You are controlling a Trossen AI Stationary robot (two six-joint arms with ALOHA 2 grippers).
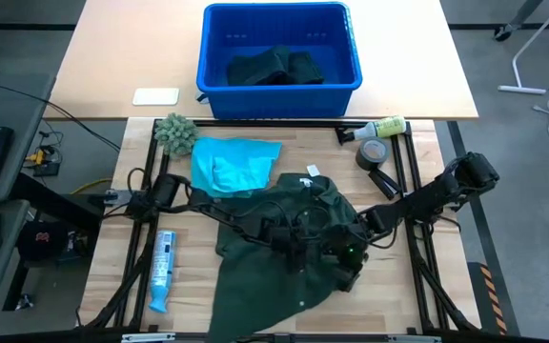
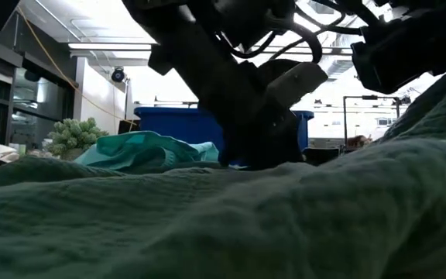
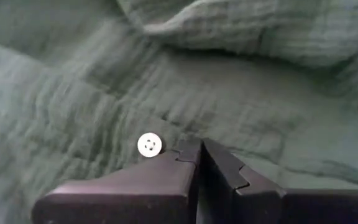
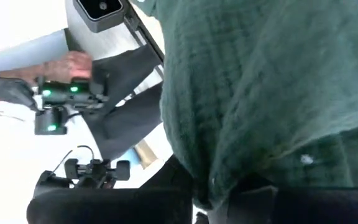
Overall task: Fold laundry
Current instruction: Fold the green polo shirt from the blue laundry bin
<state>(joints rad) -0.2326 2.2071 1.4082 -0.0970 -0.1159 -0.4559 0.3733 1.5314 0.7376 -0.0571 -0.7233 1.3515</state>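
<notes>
The dark green shirt [image 1: 284,248] lies rumpled across the middle of the surface [image 1: 189,286], its white neck tag toward the far side, and both arms reach in over it. The left gripper [image 3: 199,155] is pressed down onto the cloth with its fingers fully together, right beside a small white button [image 3: 149,145]. No fold of fabric shows between those fingers, so I judge it is not gripping anything yet. The right gripper [image 4: 219,190] is also closed, and here green cloth drapes over and around its fingers, so it seems to have a pinch of the shirt lifted.

The turquoise shirt [image 1: 232,164] sits bunched on the far side, touching the green one's edge. Another dark garment [image 1: 274,67] lies in the blue bin [image 1: 279,24] beyond.

Risks from here:
- The right gripper may hold several layers at once, so a pull could drag the whole shirt instead of turning one edge over.
- The left gripper, closed on nothing, may slide over the cloth and wrinkle it more.
- The two arms are close together over the shirt, with cables hanging near, and could snag or bump.
- Dragging the green shirt could carry the turquoise one along.
</notes>
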